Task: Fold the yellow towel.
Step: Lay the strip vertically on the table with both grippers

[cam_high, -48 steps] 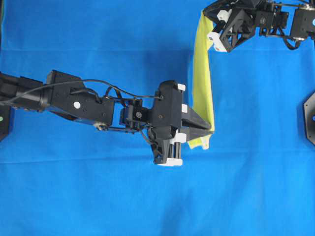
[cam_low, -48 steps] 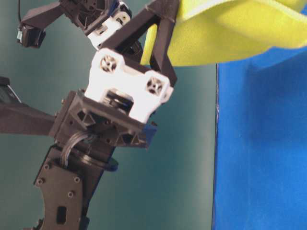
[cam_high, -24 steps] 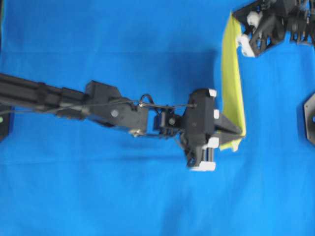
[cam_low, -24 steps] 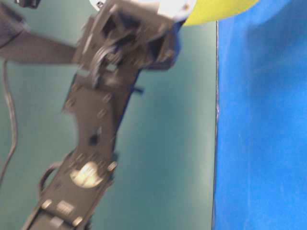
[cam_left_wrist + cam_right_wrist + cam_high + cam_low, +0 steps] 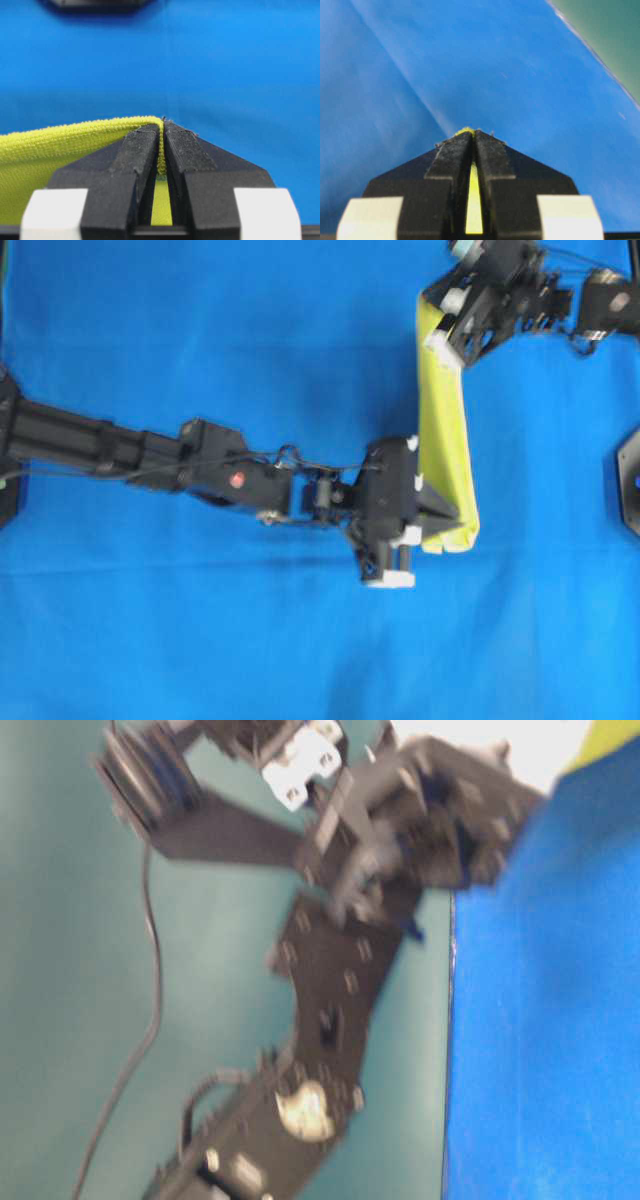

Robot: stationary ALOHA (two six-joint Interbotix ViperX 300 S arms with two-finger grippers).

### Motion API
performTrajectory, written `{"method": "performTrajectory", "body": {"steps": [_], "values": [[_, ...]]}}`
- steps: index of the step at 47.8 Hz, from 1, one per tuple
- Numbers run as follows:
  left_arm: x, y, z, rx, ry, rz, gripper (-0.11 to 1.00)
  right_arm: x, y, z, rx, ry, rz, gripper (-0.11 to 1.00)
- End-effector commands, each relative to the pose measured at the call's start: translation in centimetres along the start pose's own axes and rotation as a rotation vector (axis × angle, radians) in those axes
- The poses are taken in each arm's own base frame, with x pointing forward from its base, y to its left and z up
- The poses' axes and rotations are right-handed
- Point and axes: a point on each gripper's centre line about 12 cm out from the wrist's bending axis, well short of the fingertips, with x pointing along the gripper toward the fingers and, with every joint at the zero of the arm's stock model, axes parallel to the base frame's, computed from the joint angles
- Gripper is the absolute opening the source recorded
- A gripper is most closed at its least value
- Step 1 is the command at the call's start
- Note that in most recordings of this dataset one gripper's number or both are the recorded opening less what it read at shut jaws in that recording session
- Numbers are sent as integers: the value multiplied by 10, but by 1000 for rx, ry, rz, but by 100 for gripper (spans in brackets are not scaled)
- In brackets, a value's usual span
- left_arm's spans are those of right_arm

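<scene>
The yellow towel (image 5: 445,440) hangs as a narrow strip stretched between my two grippers above the blue table. My left gripper (image 5: 445,518) is shut on its near end; in the left wrist view the cloth (image 5: 60,145) runs off to the left from between the closed fingers (image 5: 145,150). My right gripper (image 5: 440,325) is shut on the far end at the top right; in the right wrist view a sliver of yellow towel (image 5: 473,200) shows between its closed fingers (image 5: 487,155). The table-level view is blurred, with a bit of yellow towel (image 5: 610,745) at top right.
A blue cloth (image 5: 250,340) covers the table. A black arm base (image 5: 628,480) sits at the right edge, another (image 5: 8,495) at the left edge. In the table-level view a blurred black arm (image 5: 330,990) fills the foreground before a teal wall.
Both grippers have swung the hanging towel: right half a second ago, now back left. The left gripper sits lower and the strip looks wider and slacker.
</scene>
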Motion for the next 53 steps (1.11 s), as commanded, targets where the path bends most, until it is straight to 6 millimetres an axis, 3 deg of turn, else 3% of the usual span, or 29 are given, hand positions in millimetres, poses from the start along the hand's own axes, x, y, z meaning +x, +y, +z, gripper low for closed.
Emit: {"method": "performTrajectory", "body": {"steps": [1, 9, 20, 41, 44, 49, 53], "values": [[-23, -18, 22, -2, -62, -35, 4, 10, -6, 26, 17, -60, 2, 3], [-51, -18, -3, -48, -18, -36, 4, 30, 3, 34, 5, -61, 30, 3], [-72, -15, -25, -99, 26, -32, 4, 45, 16, 38, -11, -64, 61, 3], [-74, -17, -28, -94, 40, -35, 4, 46, 27, 37, -46, -82, 102, 3], [-75, -15, -29, -95, 43, -31, 9, 47, 27, 35, -45, -76, 100, 4], [-77, -12, -33, -96, 63, -22, 29, 49, 29, 32, -51, -67, 104, 6], [-78, -9, -35, -95, 88, -16, 51, 49, 32, 30, -59, -62, 108, 30]]}}
